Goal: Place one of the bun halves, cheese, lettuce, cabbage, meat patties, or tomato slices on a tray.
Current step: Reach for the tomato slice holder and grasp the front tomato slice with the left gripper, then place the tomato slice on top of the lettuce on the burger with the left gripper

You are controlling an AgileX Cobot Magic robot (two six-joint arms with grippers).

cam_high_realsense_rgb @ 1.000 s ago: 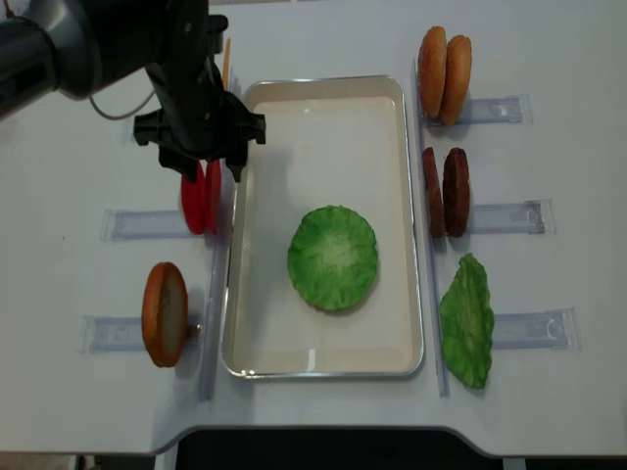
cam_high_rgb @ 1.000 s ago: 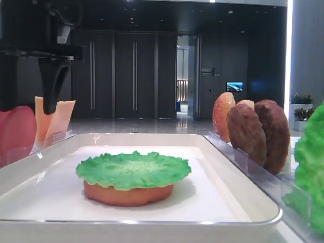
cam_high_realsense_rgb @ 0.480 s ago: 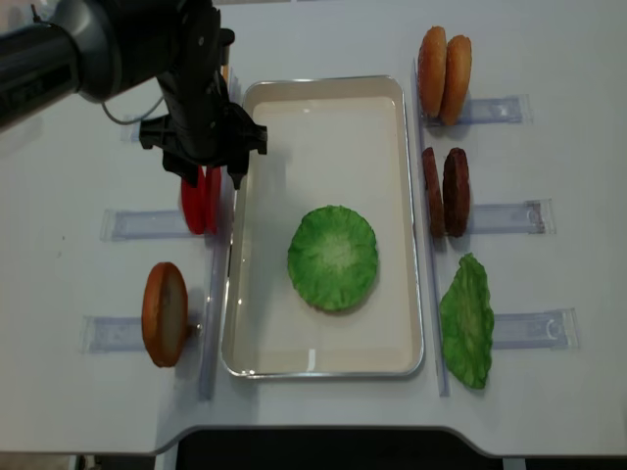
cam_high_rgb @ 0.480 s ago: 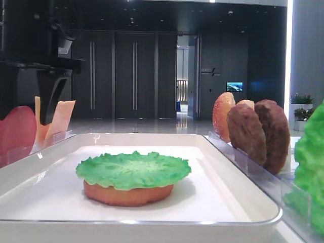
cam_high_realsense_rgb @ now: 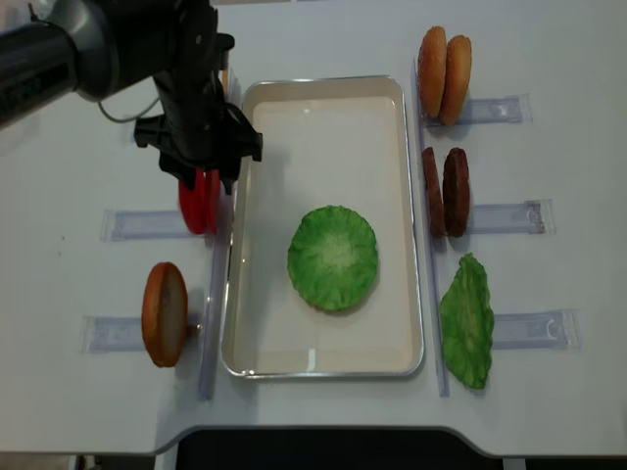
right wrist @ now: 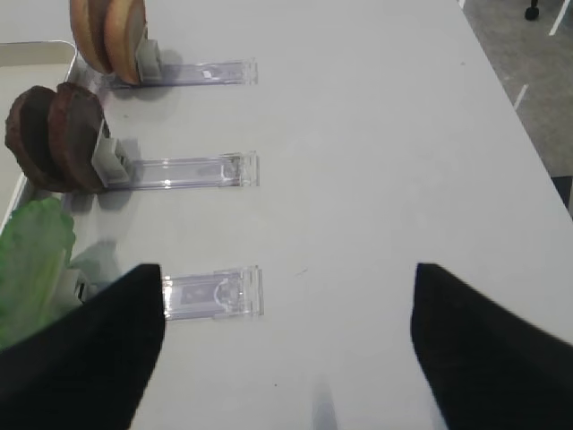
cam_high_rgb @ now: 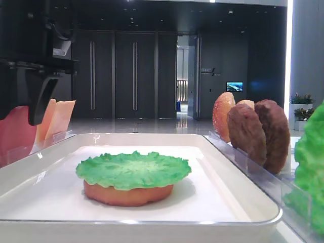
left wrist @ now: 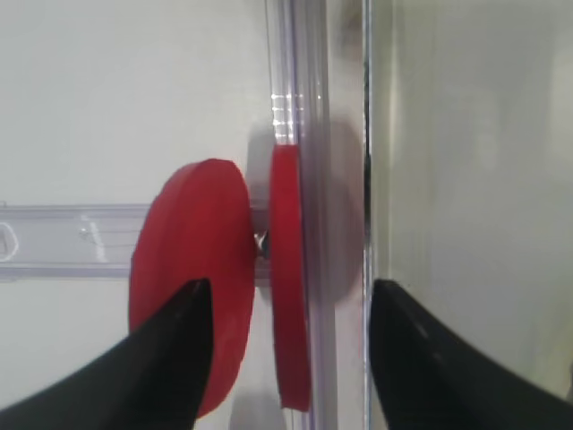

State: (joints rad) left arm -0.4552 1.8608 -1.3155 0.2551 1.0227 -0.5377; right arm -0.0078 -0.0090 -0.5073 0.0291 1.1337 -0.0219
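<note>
Two tomato slices (left wrist: 219,287) stand on edge in a clear holder rack (cam_high_realsense_rgb: 147,223) just left of the tray (cam_high_realsense_rgb: 323,98), the nearer one almost against the tray's left rim. The left gripper (cam_high_realsense_rgb: 201,166) hangs directly above them with its fingers (left wrist: 170,358) spread to either side, one over the outer slice and one over the tray rim; the jaws stand apart and grip nothing, and neither finger can be seen touching a slice. Against a second ago the gripper has shifted a little leftward, off the tray's edge and onto the slices, has dropped lower in the low side view, and its jaws have drawn in somewhat. That reads as lining up for a pick of a tomato slice, not yet made. On the tray, a lettuce (cam_high_realsense_rgb: 333,257) leaf lies on a bun half (cam_high_rgb: 129,193) near the middle, unmoved. The right gripper (right wrist: 286,358) stays well right of the tray over bare table, open and empty
</note>
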